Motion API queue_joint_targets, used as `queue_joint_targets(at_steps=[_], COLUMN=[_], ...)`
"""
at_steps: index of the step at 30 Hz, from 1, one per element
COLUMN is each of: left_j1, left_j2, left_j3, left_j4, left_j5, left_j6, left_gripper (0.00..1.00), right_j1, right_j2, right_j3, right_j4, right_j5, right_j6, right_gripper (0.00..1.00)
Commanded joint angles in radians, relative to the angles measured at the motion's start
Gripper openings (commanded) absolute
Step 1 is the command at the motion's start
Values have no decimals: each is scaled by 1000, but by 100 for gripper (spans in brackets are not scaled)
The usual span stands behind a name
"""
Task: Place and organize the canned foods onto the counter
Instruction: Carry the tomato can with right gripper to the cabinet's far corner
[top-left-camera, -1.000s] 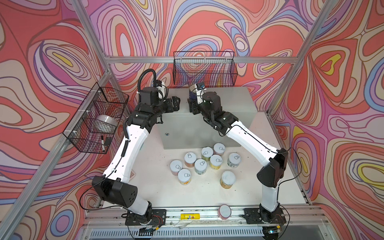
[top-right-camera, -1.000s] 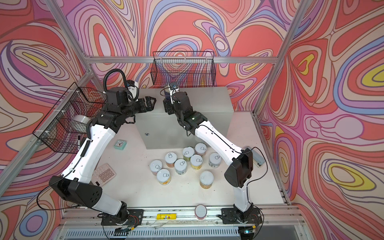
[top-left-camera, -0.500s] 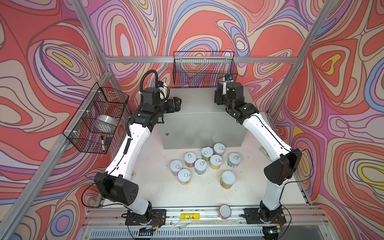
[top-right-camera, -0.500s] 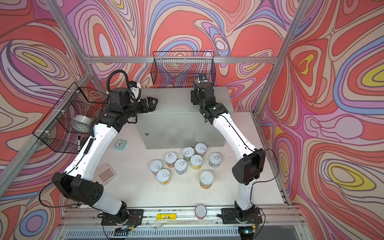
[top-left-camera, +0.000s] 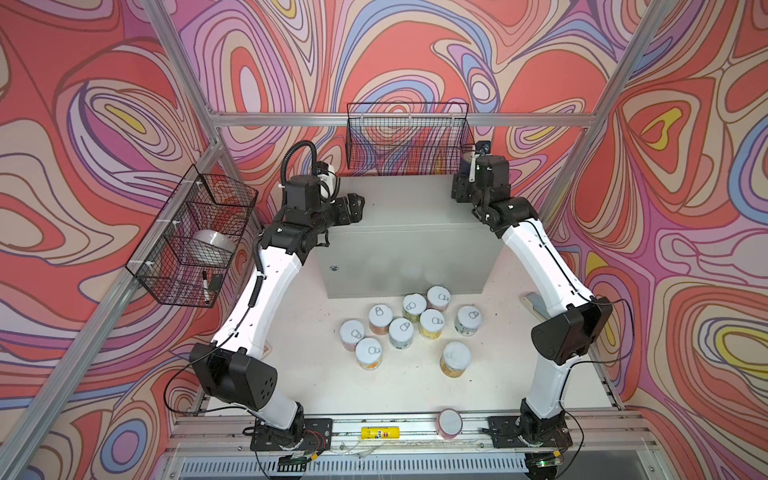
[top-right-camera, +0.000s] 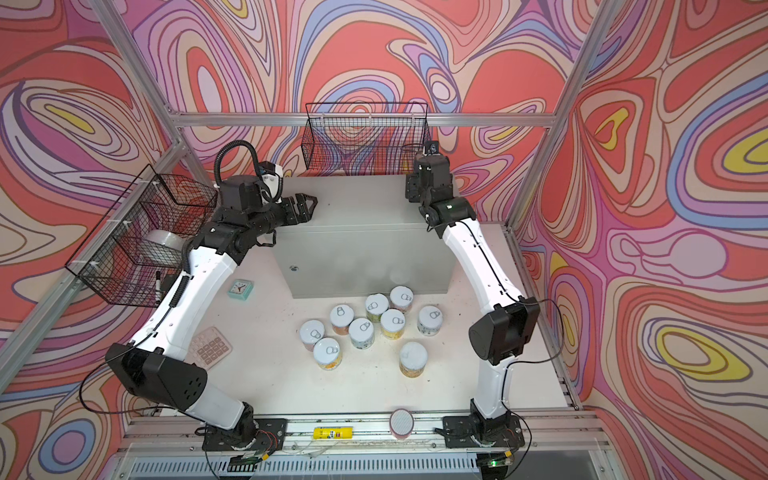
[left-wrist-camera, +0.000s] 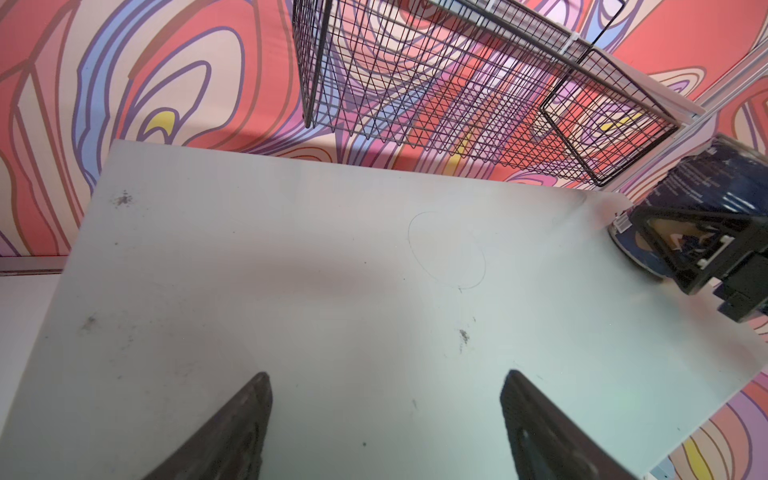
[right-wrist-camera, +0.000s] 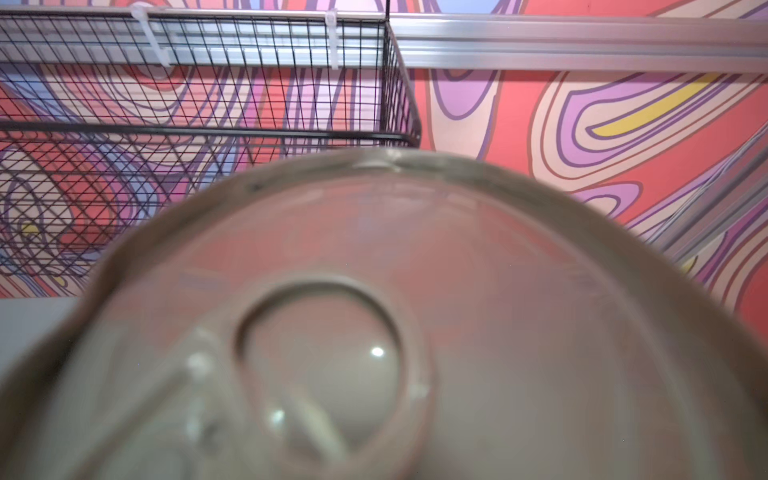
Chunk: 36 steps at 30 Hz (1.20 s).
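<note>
While the right gripper is clamped around the dark-blue can, it holds that can upright at the far right corner of the counter. From the left wrist view, the can's base sits right at the corner's edge; I cannot tell whether it rests on the metal or hangs just above it. Its pale pull-tab lid fills the right wrist view, blurred and very close, with the back wire basket behind it.

Above the left part of the counter top hangs the left gripper, jaws spread wide with nothing between them, its 2 dark fingers pointing across the bare grey surface toward the right arm. A faint pencilled circle marks the top between the 2 grippers.

On the white tabletop, 9 other cans stand upright in front of the counter in a loose cluster.

At the table's near edge, a pink roll and a yellow tube lie on the rail. In a top view, a small teal clock and a calculator lie by the left arm.
</note>
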Motion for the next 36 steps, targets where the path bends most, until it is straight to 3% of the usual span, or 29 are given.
queue_joint_targets(at_steps=[1, 22, 29, 32, 34, 36], left_j1=[-2, -24, -28, -29, -29, -29], left_j2=[26, 43, 30, 12, -4, -5], left_j3=[7, 23, 20, 6, -14, -10], left_j4=[7, 6, -3, 4, 21, 12], left_j5=[12, -19, -36, -41, -35, -31], left_j6=[-7, 12, 20, 30, 45, 56], left_gripper=[87, 90, 95, 96, 98, 98], right_j1=[-16, -40, -40, -40, -40, -40], right_j2=[24, 123, 92, 55, 40, 32], right_j3=[-17, 11, -16, -32, -16, 12], right_j4=[21, 73, 81, 79, 47, 7], right_j5=[6, 96, 70, 43, -2, -32], right_j6=[26, 8, 37, 46, 46, 48], right_gripper=[0, 1, 66, 80, 98, 98])
